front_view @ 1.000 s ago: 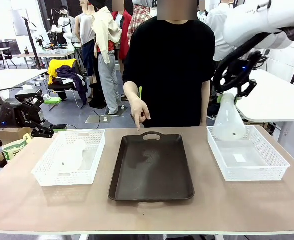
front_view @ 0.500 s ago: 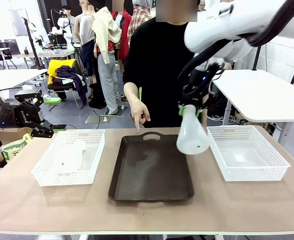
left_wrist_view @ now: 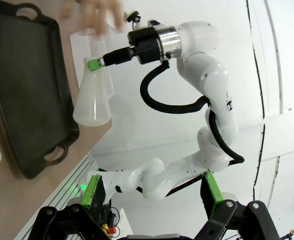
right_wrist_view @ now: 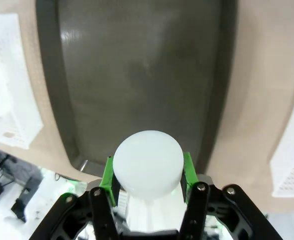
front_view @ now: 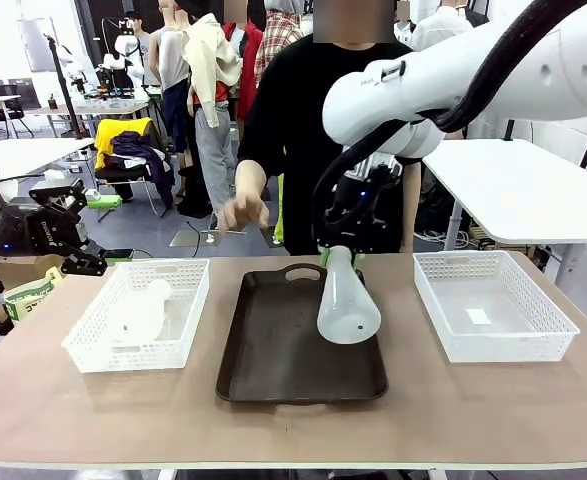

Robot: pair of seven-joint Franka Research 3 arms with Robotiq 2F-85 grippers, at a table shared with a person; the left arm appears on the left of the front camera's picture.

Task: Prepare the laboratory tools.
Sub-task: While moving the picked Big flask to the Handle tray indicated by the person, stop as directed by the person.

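My right gripper is shut on the neck of a translucent white conical flask. The flask hangs base down and slightly tilted over the right part of the dark brown tray. In the right wrist view the flask's round base sits between the green pads, with the tray below. The left wrist view shows the same flask from afar. A second flask lies on its side in the left white basket. My left gripper stands open at the table's far left, holding nothing.
An empty white mesh basket stands at the right of the table. A person in black stands behind the tray, one hand raised above the tray's far edge. Bare tabletop runs along the front edge.
My right arm carried the flask out of the right basket, leftward and down over the tray. The person's hand stopped pointing at the tray and lifted away. The left arm stayed still.
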